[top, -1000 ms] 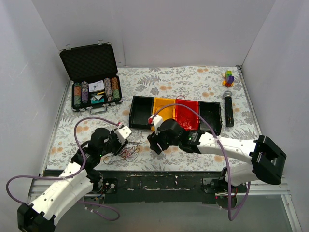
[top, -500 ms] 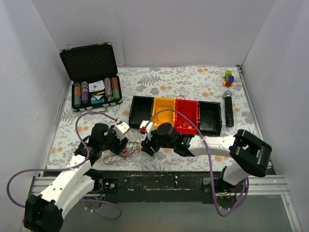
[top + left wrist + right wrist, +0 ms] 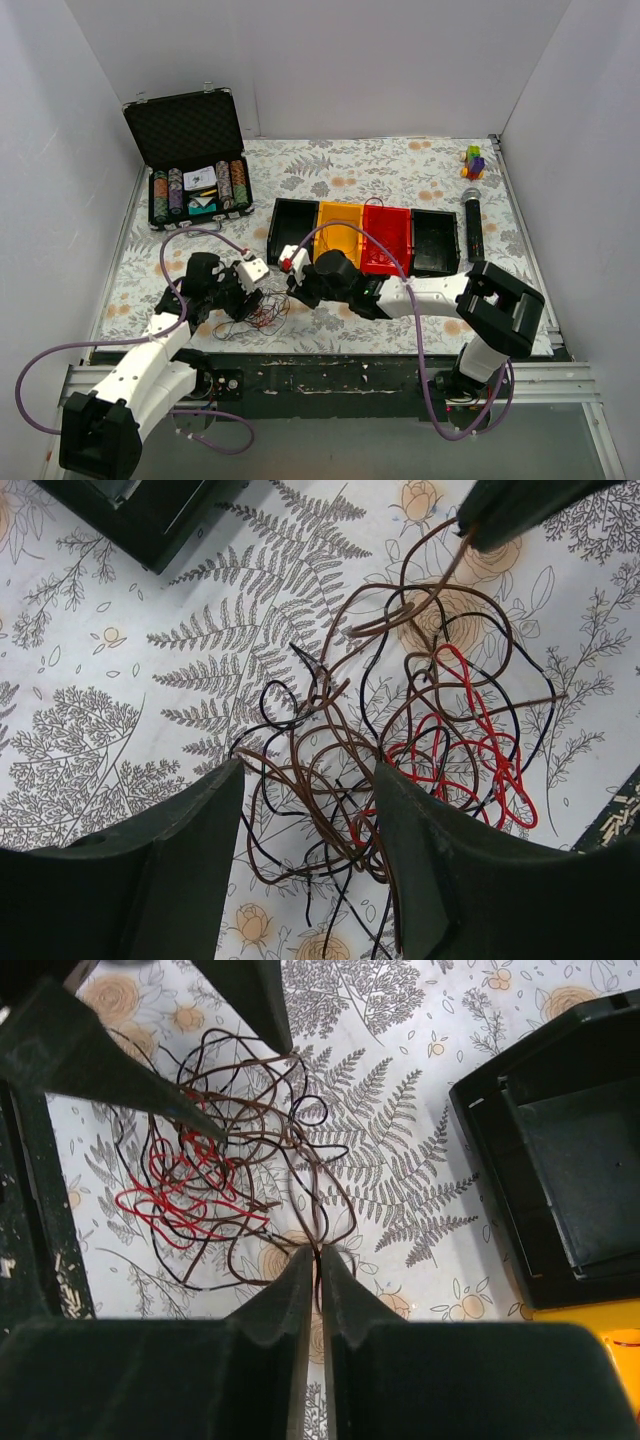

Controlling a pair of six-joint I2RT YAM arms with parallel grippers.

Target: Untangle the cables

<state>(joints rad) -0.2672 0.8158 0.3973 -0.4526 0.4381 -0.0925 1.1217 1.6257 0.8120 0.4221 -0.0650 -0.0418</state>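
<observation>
The cables (image 3: pixel 262 314) lie in a loose tangle of thin brown, dark and red wires on the floral mat near the front edge. My left gripper (image 3: pixel 246 298) hangs open just above the tangle's left side. In the left wrist view its jaws (image 3: pixel 308 780) straddle several brown and dark loops of the cables (image 3: pixel 420 730) without pinching them. My right gripper (image 3: pixel 291 290) reaches in from the right. In the right wrist view it (image 3: pixel 317 1254) is shut on a brown strand at the edge of the cables (image 3: pixel 215 1160).
A row of bins (image 3: pixel 292 232), black, orange, red and black, stands just behind the arms. An open chip case (image 3: pixel 190 170) sits at the back left. A microphone (image 3: pixel 472 226) and a small toy (image 3: pixel 473 160) lie at the right. The table's dark front rail (image 3: pixel 330 350) runs close by.
My right gripper has swung left to the tangle and closed on a brown strand. My left gripper has opened wider and stayed over the tangle.
</observation>
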